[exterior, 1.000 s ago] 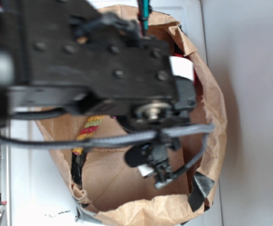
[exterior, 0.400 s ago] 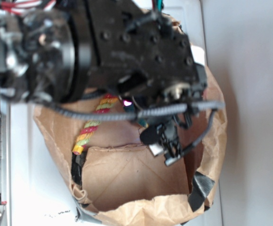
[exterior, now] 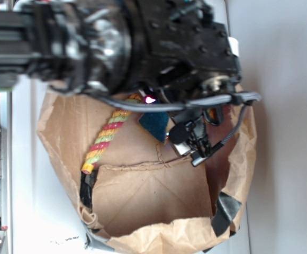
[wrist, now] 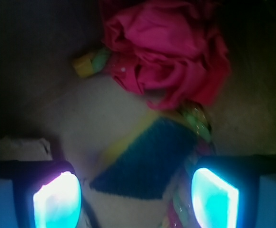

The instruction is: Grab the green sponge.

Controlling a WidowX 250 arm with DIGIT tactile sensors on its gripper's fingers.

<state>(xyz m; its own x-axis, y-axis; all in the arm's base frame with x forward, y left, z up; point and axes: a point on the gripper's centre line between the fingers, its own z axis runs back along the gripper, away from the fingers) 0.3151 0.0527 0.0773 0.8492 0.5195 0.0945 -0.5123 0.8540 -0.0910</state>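
While spread wide, tool (wrist: 135, 194): holds nothing.
Green sponge (wrist: 145, 159): between its fingers, seemingly untouched.
Red flower (wrist: 169, 50): just beyond.

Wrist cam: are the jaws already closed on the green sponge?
No, the gripper is open, and the green sponge lies untouched between its glowing fingers.

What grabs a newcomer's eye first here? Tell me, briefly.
In the wrist view, the red fabric flower fills the top, with the green sponge just below it, between the glowing fingertips of the open gripper. From outside, the black arm looms over a brown paper bag holding a twisted rope.
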